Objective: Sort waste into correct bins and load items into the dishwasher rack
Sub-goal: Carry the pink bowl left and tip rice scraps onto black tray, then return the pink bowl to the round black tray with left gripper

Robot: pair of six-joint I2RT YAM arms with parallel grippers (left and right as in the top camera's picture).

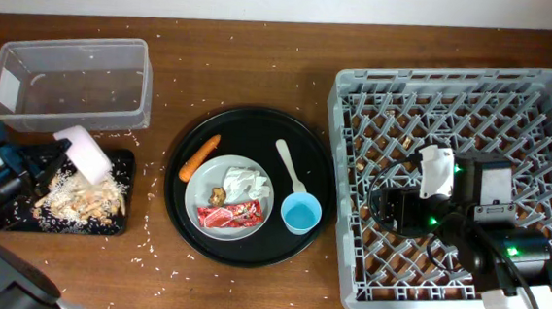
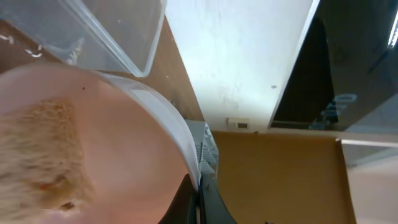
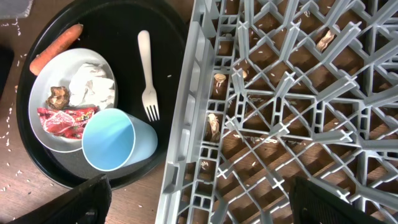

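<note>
My left gripper (image 1: pixel 60 149) is shut on the rim of the small white bowl (image 1: pixel 86 153) and holds it tipped over the shallow black tray (image 1: pixel 125 163). Pale food scraps (image 1: pixel 83 199) lie heaped on that tray. In the left wrist view the jaws (image 2: pixel 198 190) pinch the bowl's rim (image 2: pixel 161 112), with crumbs inside the bowl. The grey plate (image 1: pixel 200 196) holds the tissue (image 1: pixel 247 185) and red wrapper (image 1: pixel 230 215). The carrot (image 1: pixel 199 156) leans on the plate's edge. The blue cup (image 1: pixel 301 214) and white fork (image 1: pixel 290 165) lie beside it. My right gripper (image 3: pixel 199 205) is open and empty above the dishwasher rack's left edge (image 3: pixel 186 124).
The clear tub (image 1: pixel 72 82) stands at the back left, just behind the black tray. The plate, cup and fork sit on a large round black tray (image 1: pixel 184 143) mid-table. Rice-like crumbs are scattered over the wooden table (image 1: pixel 151 263) and the rack floor (image 3: pixel 214 124).
</note>
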